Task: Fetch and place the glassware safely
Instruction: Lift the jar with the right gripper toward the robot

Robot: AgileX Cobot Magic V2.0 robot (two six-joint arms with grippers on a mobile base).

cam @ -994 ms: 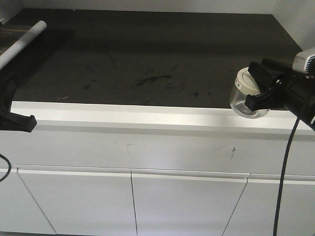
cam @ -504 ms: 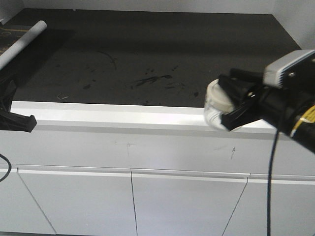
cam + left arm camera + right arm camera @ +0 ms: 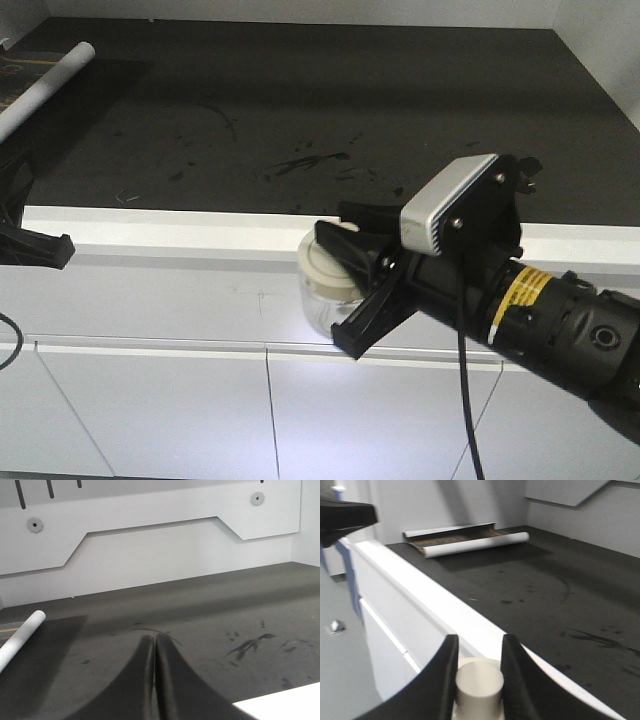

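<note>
STATE: right gripper [image 3: 334, 288] is pinching the glass jar [image 3: 320, 312] at its lid [image 3: 479, 684], unsupported in front of the counter edge [image 3: 150, 230] | LEFT: left gripper [image 3: 154, 680] is resting pressed together, empty | RISK: a lid-level grip may be letting the glass body separate — dropping, shattering.

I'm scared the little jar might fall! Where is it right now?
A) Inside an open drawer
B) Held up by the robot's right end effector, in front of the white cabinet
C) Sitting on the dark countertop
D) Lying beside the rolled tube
B: the jar is clamped in the right end effector, out past the white counter edge.
</note>
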